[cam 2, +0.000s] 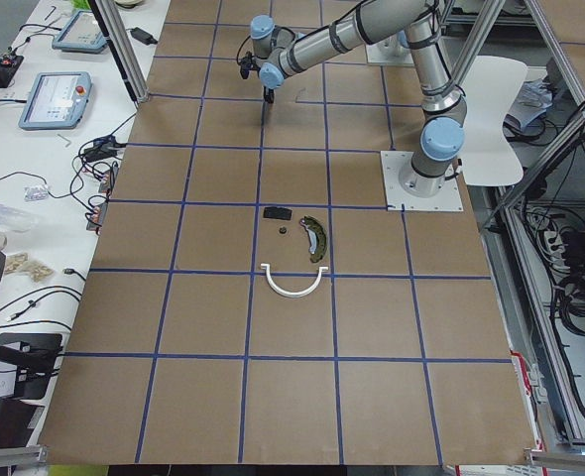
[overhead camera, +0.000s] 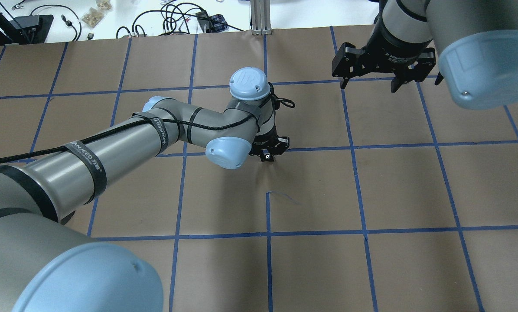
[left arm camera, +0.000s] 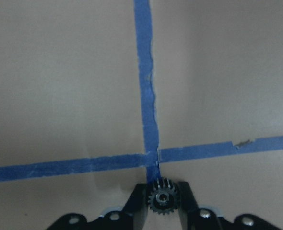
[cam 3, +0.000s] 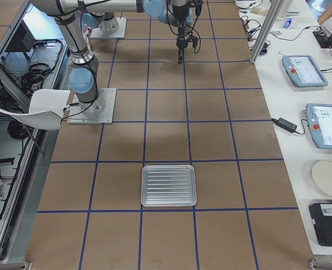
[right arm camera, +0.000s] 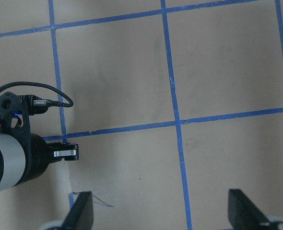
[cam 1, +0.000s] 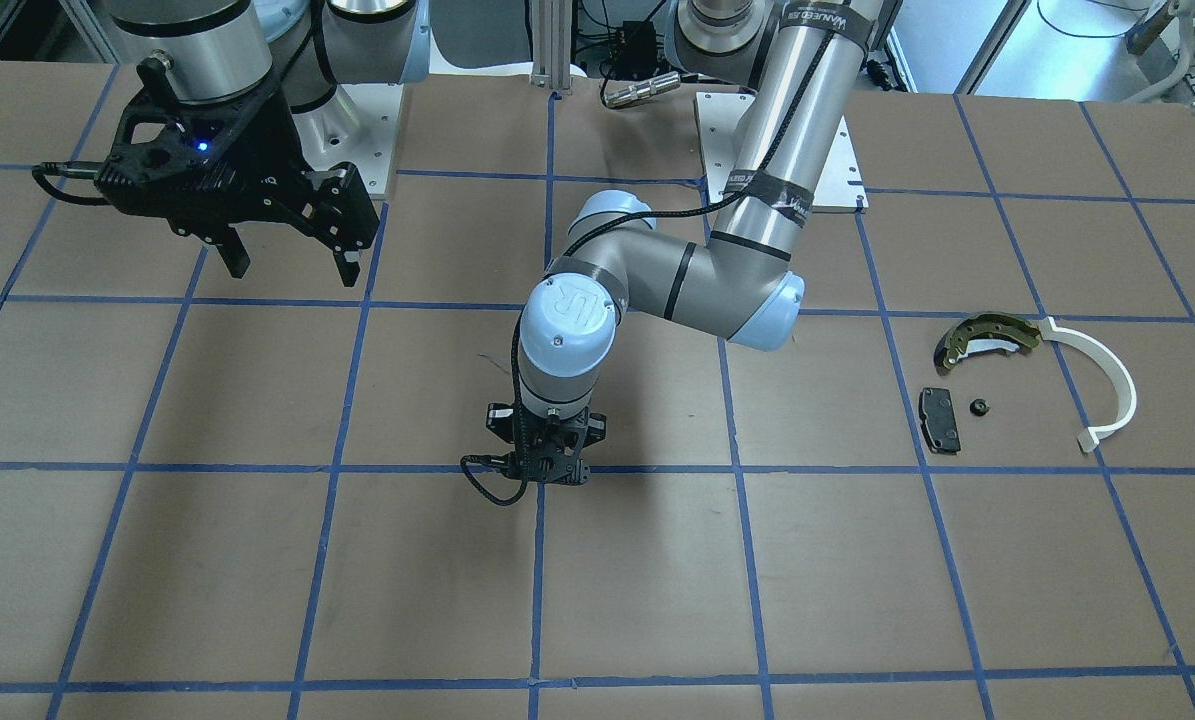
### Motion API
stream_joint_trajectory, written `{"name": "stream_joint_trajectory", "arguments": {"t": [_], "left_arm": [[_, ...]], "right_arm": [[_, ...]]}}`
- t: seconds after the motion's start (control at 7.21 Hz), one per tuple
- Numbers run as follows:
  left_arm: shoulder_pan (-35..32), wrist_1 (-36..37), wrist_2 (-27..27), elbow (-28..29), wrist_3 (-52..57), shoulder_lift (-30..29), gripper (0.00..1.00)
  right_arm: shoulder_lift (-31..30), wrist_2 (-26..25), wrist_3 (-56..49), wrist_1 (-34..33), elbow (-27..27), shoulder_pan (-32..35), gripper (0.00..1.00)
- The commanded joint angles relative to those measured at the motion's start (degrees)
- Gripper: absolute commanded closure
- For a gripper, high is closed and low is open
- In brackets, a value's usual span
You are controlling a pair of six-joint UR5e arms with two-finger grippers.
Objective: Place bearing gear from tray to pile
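Where the bearing gear (left arm camera: 163, 198) is sitting: it is riding between the fingers of the left gripper (left arm camera: 163, 190), toothed rim against both pads and bore facing the wrist camera, just above a tape cross (left arm camera: 153, 160) near the middle of the bench (cam 1: 357, 580).
Left gripper: it is closing narrowly on the gear and hanging low over the paper.
Right gripper (cam 1: 290, 262): it is standing wide with nothing between the fingers, hovering high on the half of the bench toward the robot's right end.
Pile (cam 2: 315, 238): it is lying toward the bench end on the robot's left, well apart from the gear and slightly nearer the robot's edge.
Pile parts: an olive-gold brake shoe (cam 1: 967, 338), a white arc strip (cam 1: 1107, 385) bowing toward the left end, and a black pad (cam 1: 939, 418) with its long axis running roughly across the bench.
Nearer arm: the left arm is nearer the pile and is carrying the part, so the coming move is looking like a sideways run toward the left end.
Tray (cam 3: 169, 185): ribbed metal, it is sitting toward the right end, far from the gear.
Hard to make out: a small round black part (cam 1: 979, 407) between pad and shoe is too small to identify. The pile is mostly hidden under the left arm in the overhead view and falling outside the wrist views, and the gear's height above the paper is unclear.
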Motion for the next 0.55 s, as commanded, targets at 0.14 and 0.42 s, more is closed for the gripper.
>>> {"name": "stream_joint_trajectory", "arguments": {"t": [0.14, 0.42], "left_arm": [[8.55, -7.83, 0.20, 2.12, 7.89, 4.38, 1.00], [18.83, -17.40, 6.57, 5.01, 18.08, 7.54, 1.00]], "right_arm": [[-0.08, -0.18, -0.01, 0.00, -0.06, 0.03, 0.00], [-0.08, 0.08, -0.01, 0.00, -0.06, 0.03, 0.00]]}}
